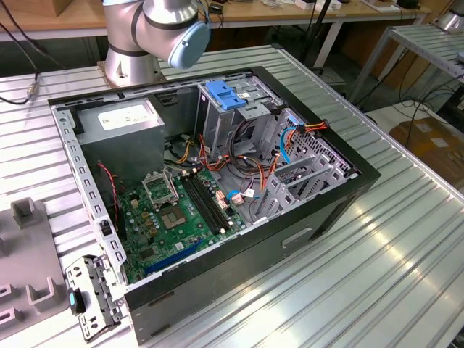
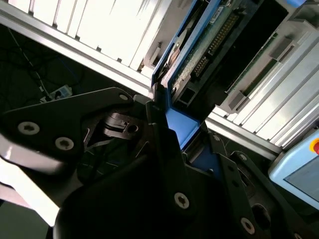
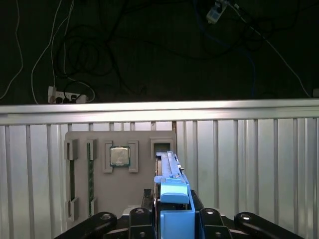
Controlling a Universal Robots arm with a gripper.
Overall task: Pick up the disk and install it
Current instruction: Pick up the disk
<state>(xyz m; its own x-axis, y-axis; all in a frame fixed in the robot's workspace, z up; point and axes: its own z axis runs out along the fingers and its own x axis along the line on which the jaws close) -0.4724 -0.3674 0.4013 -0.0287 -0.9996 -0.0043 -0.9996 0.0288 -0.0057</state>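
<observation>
One disk (image 3: 172, 181) stands edge-on between the jaws of the gripper (image 3: 175, 221), which are closed against the two flat sides of its bright blue plastic carrier. In the second wrist view its underside shows a green circuit board (image 2: 199, 55) with a dark row of connector pins. It sits in front of a pale grey fixture tray (image 3: 124, 189); whether its far end touches the tray cannot be told. The tray is matte and smooth, and its raised pockets hold a square, metal-capped processor chip (image 3: 119, 156) and a narrow green memory stick (image 3: 90, 169). It lies on a table (image 3: 249, 164) of bright aluminium profiles, ribbed with long parallel grooves. Beyond the table's edge the floor is dark, strewn with loose cables (image 3: 84, 55) and a white power strip (image 3: 65, 94). In the exterior view the ribbed table carries an open black computer case (image 1: 319, 217) with a green motherboard (image 1: 181, 217), perforated steel cages and bundled coloured wires.
</observation>
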